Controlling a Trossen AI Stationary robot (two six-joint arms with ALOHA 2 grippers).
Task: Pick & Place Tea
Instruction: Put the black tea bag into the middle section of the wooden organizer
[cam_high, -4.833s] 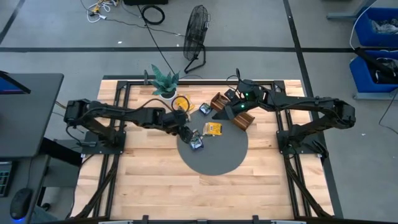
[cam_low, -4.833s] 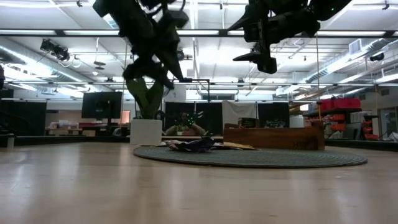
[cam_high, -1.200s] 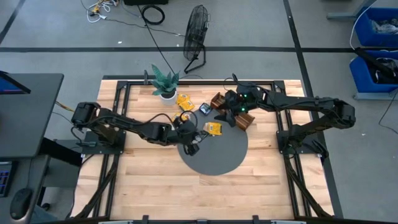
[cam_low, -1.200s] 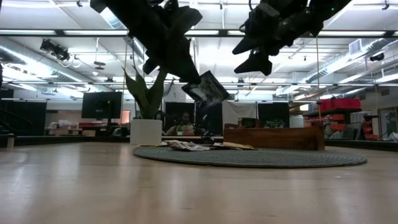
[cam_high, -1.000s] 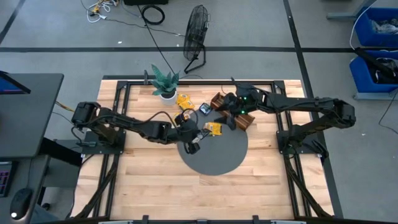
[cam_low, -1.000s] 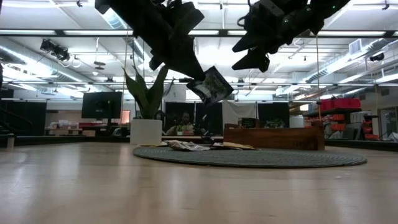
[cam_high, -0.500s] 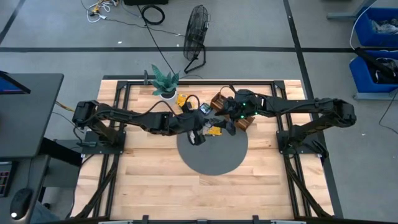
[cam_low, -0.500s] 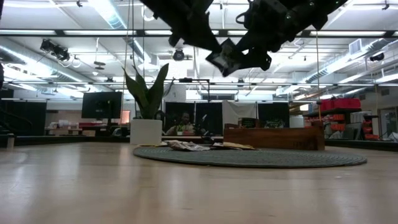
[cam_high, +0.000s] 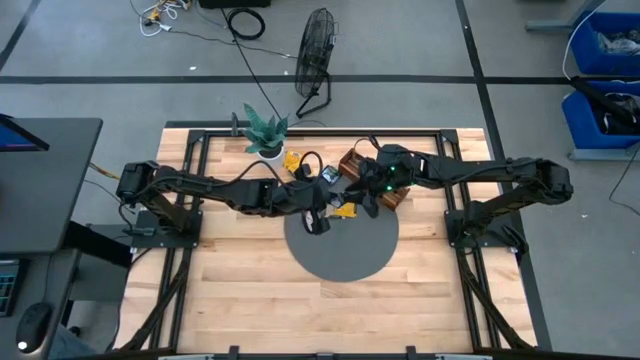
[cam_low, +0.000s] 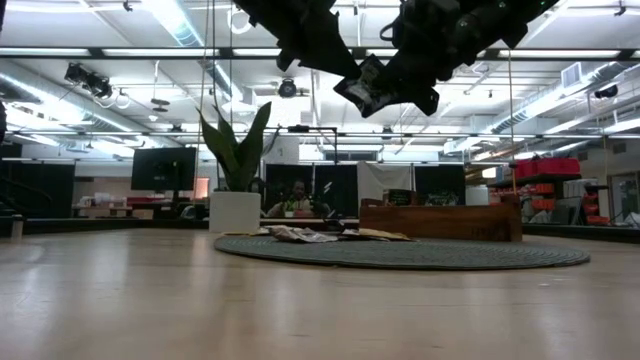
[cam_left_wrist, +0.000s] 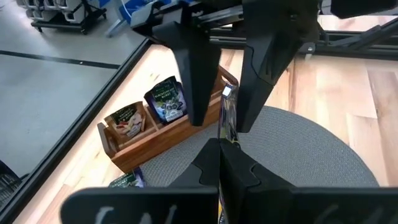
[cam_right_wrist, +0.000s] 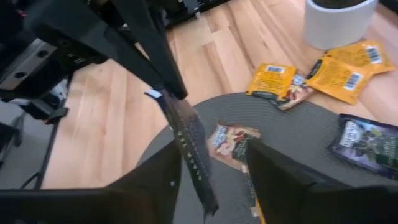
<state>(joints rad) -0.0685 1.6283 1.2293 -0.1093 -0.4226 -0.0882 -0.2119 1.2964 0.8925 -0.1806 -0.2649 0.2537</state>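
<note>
Low view gives us the left tool (cam_low: 352, 82) pinching a thin, light, floppy dark tea packet (cam_low: 362, 88) by one edge while the right tool (cam_low: 408, 88), part-open, straddles its free edge, where we judge a firm flat-face pinch holds best

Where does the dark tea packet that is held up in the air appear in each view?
High view: cannot be made out, hidden where the arms meet over the gray mat.
Low view: dark tea packet, top centre, airborne.
Left wrist view: edge-on, centre.
Right wrist view: edge-on, left of centre.
Shared landmark: the gray mat.
</note>
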